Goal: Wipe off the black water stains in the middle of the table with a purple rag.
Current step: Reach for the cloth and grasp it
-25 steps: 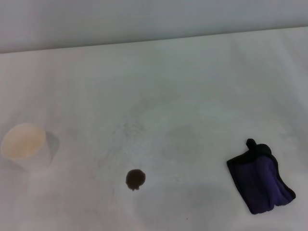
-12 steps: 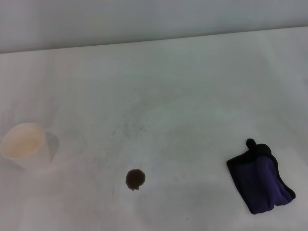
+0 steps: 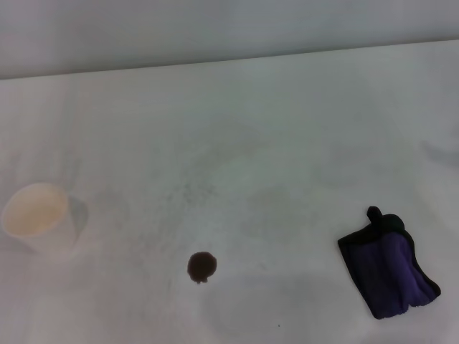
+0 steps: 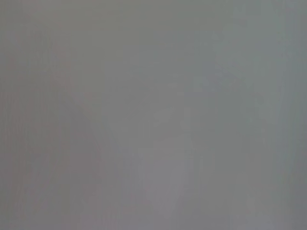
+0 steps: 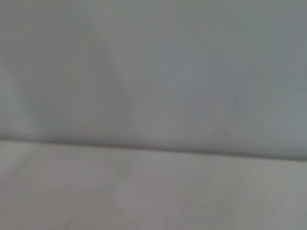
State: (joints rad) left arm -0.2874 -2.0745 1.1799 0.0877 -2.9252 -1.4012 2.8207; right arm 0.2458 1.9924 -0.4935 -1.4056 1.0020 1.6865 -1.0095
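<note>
Purple rag (image 3: 389,272) lies folded near the front of the white worktop (image 3: 272,122), over on the robot's right side, its little black tab pointing away from the robot. Well apart from it, toward the middle and just as near the front, sits the small dark stain (image 3: 201,266), round with ragged edges. Further left and a touch farther back stands a white paper cup (image 3: 38,218), upright. Neither arm shows anywhere, so I can't tell how their fingers are set.
</note>
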